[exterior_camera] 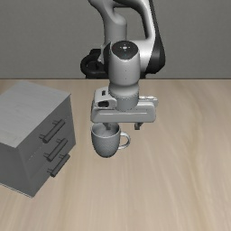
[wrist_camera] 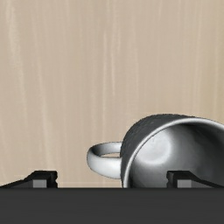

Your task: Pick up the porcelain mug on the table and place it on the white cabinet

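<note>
Mug point(exterior_camera: 107, 143) stands upright just below my wide-open pincer point(wrist_camera: 112, 179), offset toward one fingertip point(wrist_camera: 184, 178), handle point(wrist_camera: 103, 159) inside the gap, so I judge a straight descent straddles its wall.

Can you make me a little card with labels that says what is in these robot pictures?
mug: porcelain mug, upright on the table, handle toward the exterior view's right
gripper: gripper just above the mug, fingers wide open, not holding it
cabinet: white cabinet with drawer handles, at the exterior view's left of the mug
table: light wood table
job: not done, the mug is not on the cabinet yet
</note>
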